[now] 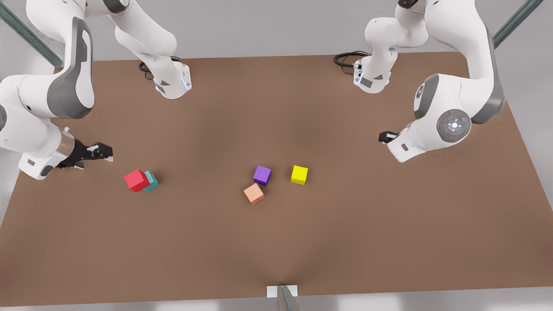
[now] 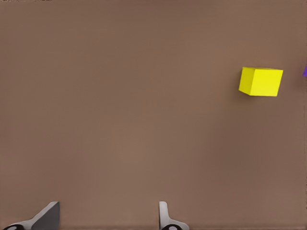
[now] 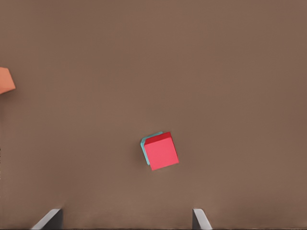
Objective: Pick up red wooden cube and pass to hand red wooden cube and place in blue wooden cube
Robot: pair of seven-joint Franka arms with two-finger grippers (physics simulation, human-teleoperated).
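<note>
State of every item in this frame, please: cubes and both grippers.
Red cube: stacked on the blue cube, slightly offset, not held.
Blue cube: on the table, mostly covered by red.
Purple cube: on the table, loose.
Orange cube: on the table, loose.
Yellow cube: on the table, loose.
Right gripper: fingers open, empty, beside the stack.
Left gripper: fingers open, empty, over bare table.

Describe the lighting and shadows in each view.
Front view: soft, even light; the table darkens in a faint band down its middle; the red wooden cube and yellow cube cast only thin contact shadows. Left wrist view: flat light, a slight shadow under the yellow cube. Right wrist view: no glare, a faint shadow beside the red wooden cube.
</note>
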